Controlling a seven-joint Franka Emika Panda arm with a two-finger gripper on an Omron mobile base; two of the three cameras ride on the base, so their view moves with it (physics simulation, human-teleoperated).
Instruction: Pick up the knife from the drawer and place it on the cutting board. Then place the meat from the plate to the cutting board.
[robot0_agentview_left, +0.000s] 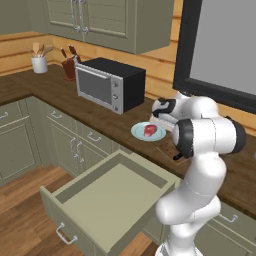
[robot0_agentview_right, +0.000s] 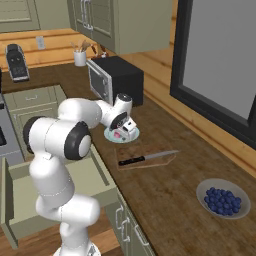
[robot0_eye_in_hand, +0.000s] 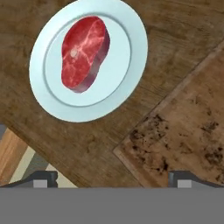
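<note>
The gripper (robot0_eye_in_hand: 112, 178) hangs over the dark wooden counter (robot0_agentview_right: 165, 200) with its jaws spread wide and nothing between them; in the hand view one finger tip (robot0_eye_in_hand: 43, 179) shows over the counter edge and the other over a corner of the cutting board (robot0_eye_in_hand: 183, 131). The pale blue plate (robot0_eye_in_hand: 131, 57) lies just beside the board, apart from it by a strip of bare counter, and the raw red meat (robot0_eye_in_hand: 84, 52) rests in the plate's middle, marbled with lighter streaks.

From the right base view the knife (robot0_agentview_right: 145, 158) lies flat on the cutting board (robot0_agentview_right: 165, 161), black handle toward the robot, silver blade pointing away toward the wall. The white hand is poised above the plate (robot0_agentview_right: 111, 135), partly covering it, with a bit of the meat (robot0_agentview_right: 118, 134) peeking out beneath.

In the left base view the sage-green drawer (robot0_agentview_left: 100, 200) stands pulled out wide below the counter, its pale interior bare, metal bar handle on its front. The plate (robot0_agentview_left: 140, 132) with the meat (robot0_agentview_left: 150, 130) sits on the counter between the drawer and the black microwave (robot0_agentview_left: 111, 82).

Farther along the counter a grey bowl of blueberries (robot0_agentview_right: 223, 198) sits well apart from the board
</note>
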